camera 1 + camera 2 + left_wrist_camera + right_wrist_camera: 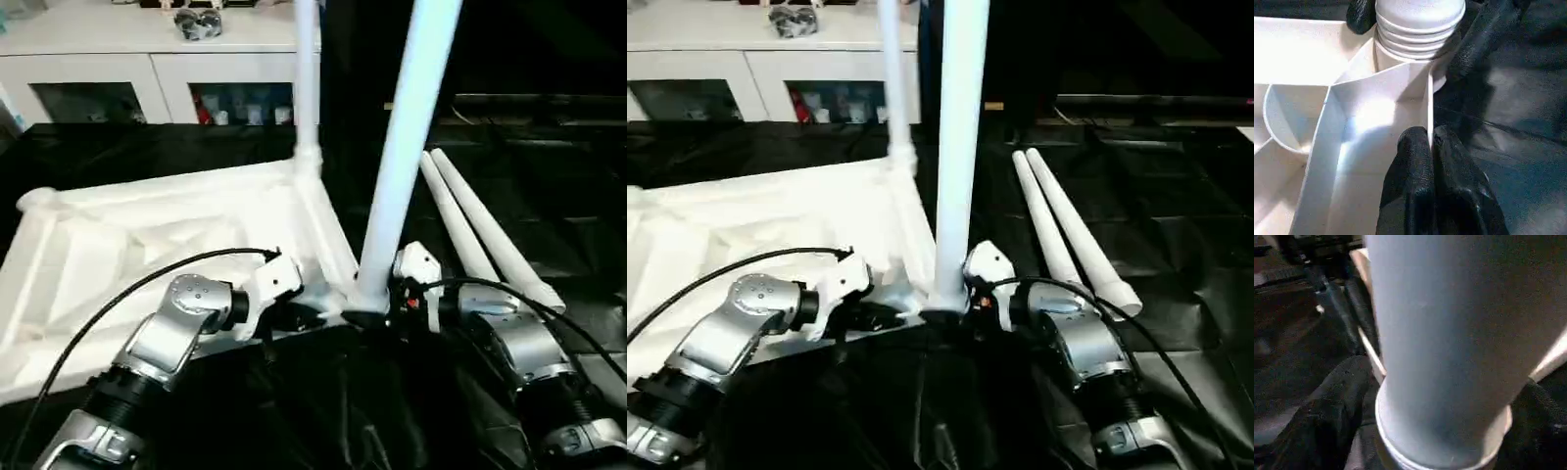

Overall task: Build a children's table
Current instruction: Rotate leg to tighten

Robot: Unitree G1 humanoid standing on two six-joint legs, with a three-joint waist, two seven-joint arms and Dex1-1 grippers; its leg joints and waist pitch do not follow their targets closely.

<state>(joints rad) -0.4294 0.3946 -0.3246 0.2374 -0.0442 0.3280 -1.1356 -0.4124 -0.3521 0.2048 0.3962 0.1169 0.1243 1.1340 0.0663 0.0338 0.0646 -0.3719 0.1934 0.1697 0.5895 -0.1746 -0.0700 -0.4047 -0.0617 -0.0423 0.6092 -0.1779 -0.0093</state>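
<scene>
White plastic tabletop (147, 245) lies underside-up; I count two legs standing: far-corner leg (307, 88) and near-corner leg (402, 157). Two loose legs (490, 235) remain. Left gripper (1431, 147) pinches the rim rib; right gripper (1440, 431) straddles the near leg's base, jaws wide.

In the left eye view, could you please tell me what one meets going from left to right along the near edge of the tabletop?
Tabletop → left hand, pinching the tabletop's rim → upright leg standing in the near corner socket → right hand at that leg's base → two loose legs lying on the black cover.
</scene>
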